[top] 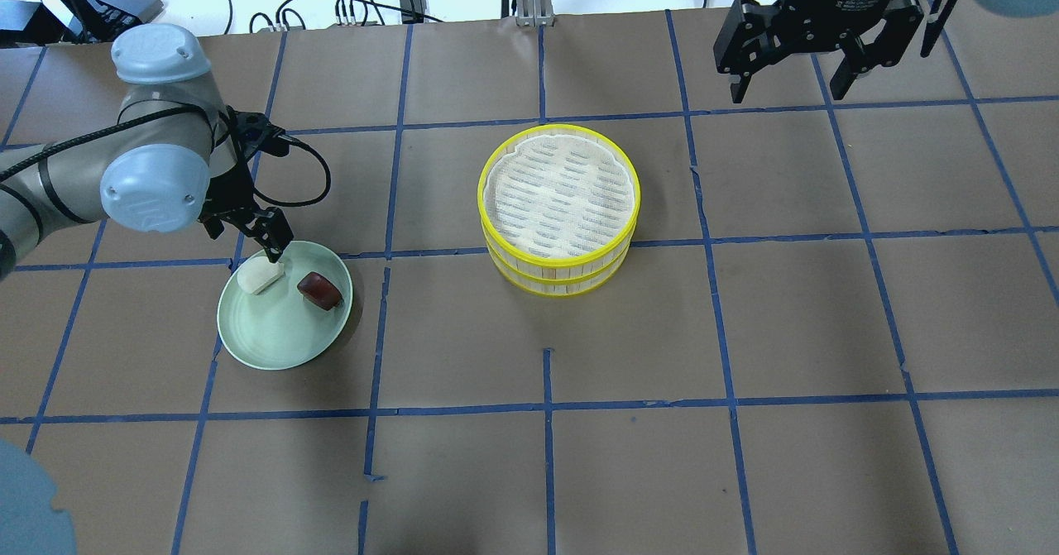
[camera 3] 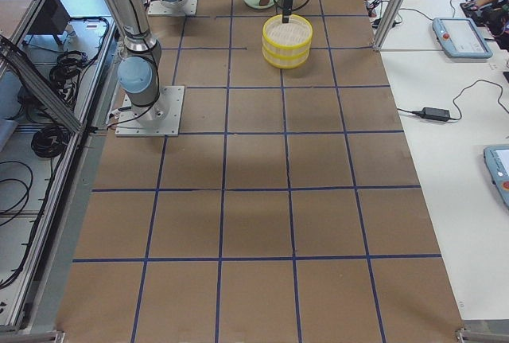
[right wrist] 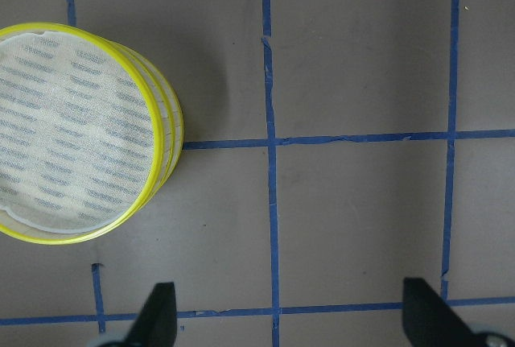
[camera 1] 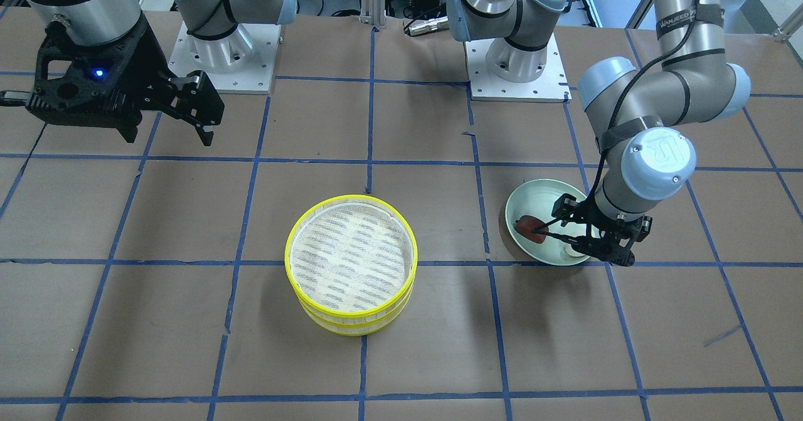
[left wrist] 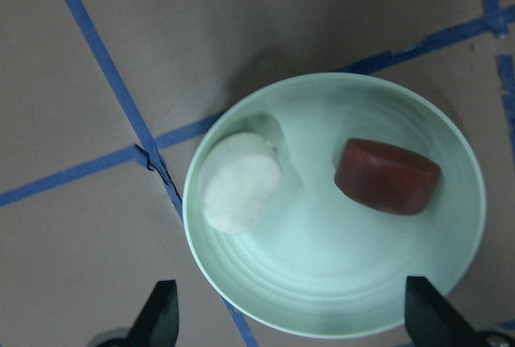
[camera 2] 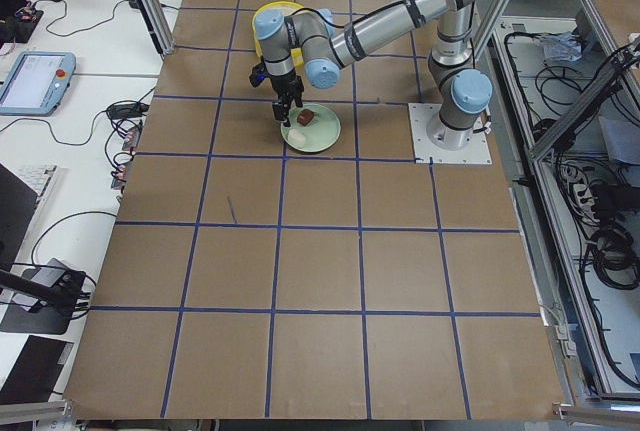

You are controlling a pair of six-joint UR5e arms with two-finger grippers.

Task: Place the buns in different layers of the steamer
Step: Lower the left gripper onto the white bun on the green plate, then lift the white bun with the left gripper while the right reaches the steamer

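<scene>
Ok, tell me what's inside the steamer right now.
The top tray shows only its pale woven bottom, no bun. The lower tray sits covered by it, so its inside cannot be seen.

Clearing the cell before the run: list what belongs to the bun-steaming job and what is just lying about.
Job: white bun and brown bun, both on the plate; steamer, two trays stacked; left gripper, open over the plate.
Lying about: cables beyond the table; pendant and power brick on the side bench.
</scene>
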